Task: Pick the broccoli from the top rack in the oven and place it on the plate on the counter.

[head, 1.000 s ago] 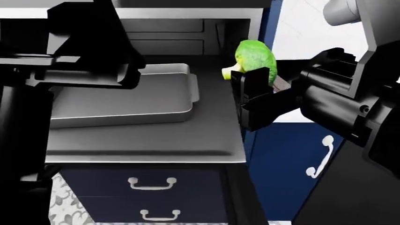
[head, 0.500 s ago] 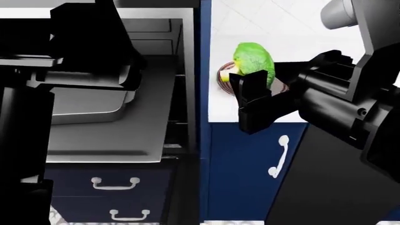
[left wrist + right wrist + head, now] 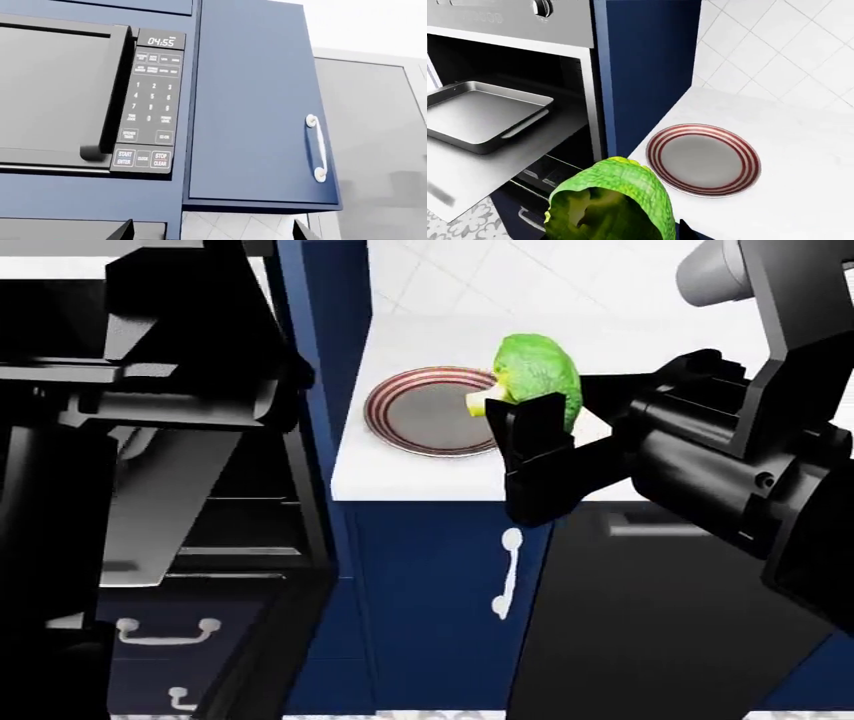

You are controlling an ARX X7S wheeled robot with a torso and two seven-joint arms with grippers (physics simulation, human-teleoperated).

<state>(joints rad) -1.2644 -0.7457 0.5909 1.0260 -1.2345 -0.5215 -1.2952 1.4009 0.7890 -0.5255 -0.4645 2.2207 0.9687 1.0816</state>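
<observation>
Right gripper (image 3: 531, 405) pinches the broccoli (image 3: 538, 373) beside the plate (image 3: 434, 411) on the white counter (image 3: 400, 475). Microwave (image 3: 152, 102) reads "04:55", "START", "STOP CLEAR". Left gripper's state is unclear.

From the head we look down over the plate (image 3: 434, 412); our right wrist views it closer; our left wrist faces up at cabinets.
</observation>
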